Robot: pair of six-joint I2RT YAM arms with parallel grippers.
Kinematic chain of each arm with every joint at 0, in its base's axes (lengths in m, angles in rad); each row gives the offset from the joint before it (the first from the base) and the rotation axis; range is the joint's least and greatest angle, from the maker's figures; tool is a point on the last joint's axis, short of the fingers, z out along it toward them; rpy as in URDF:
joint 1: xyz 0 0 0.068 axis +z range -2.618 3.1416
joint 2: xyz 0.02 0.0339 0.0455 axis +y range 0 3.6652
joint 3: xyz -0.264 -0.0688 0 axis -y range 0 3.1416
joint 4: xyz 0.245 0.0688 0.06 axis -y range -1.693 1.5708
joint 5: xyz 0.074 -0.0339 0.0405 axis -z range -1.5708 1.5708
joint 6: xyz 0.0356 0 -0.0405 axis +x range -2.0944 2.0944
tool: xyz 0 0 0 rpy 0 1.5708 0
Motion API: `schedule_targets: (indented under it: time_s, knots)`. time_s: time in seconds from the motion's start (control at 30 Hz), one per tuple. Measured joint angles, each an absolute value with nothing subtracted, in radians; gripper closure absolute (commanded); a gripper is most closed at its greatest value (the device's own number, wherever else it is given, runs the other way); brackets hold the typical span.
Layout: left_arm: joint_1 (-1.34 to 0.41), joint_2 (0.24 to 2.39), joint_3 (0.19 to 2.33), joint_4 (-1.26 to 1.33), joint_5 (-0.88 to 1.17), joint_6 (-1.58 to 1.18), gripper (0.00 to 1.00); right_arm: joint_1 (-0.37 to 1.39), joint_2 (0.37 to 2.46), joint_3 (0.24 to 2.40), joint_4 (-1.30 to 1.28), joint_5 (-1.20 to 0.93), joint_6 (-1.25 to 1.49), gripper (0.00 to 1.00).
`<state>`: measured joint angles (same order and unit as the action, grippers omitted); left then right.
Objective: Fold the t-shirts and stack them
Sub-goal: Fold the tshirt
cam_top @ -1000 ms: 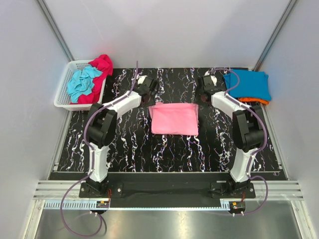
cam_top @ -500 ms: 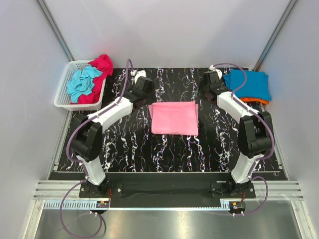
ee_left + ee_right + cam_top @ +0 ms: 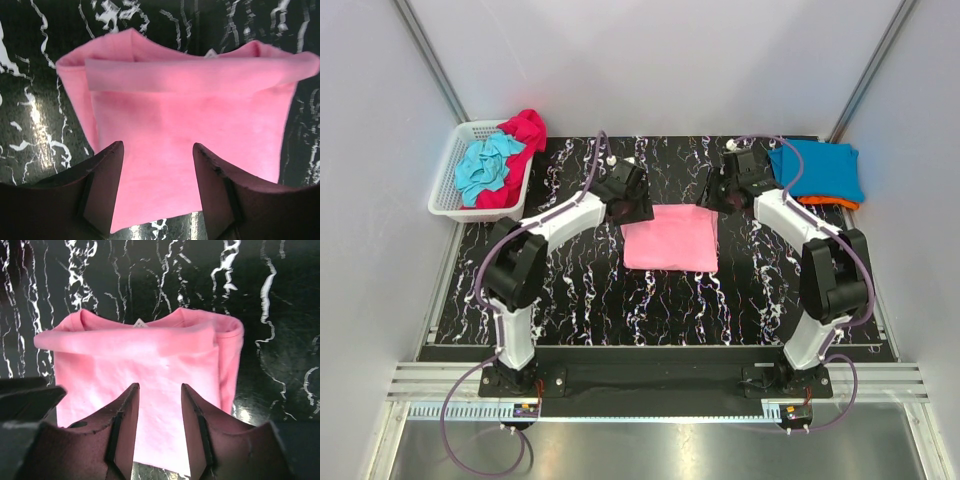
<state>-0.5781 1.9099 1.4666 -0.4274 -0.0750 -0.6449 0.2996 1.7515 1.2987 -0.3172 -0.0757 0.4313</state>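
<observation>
pink t-shirt (image 3: 670, 238) between left gripper (image 3: 158, 150), right gripper (image 3: 160, 390)

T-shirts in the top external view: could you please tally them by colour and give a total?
pink t-shirt: 1
blue t-shirt: 1
orange t-shirt: 1
teal t-shirt: 1
magenta t-shirt: 1
Total: 5
</observation>
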Motion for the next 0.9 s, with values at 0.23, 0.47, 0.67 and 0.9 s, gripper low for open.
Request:
schedule_targets:
  time_s: [0.23,0.47,0.67,0.9]
  knots:
    - [-0.574,2.056,1.606,-0.503,-0.093,-0.660,0.38,0.301,1.854,1.319,-0.316,-0.122,0.434,0.60]
    - [-0.550,2.177,1.748,-0.530,-0.116,-0.660,0.37,0.301,2.001,1.387,-0.323,-0.126,0.432,0.61]
    - [-0.509,2.224,1.810,-0.529,-0.167,-0.652,0.36,0.301,2.056,1.479,-0.320,-0.105,0.417,0.62]
    - [-0.479,2.281,1.879,-0.522,-0.176,-0.644,0.36,0.301,2.095,1.590,-0.318,-0.087,0.397,0.65]
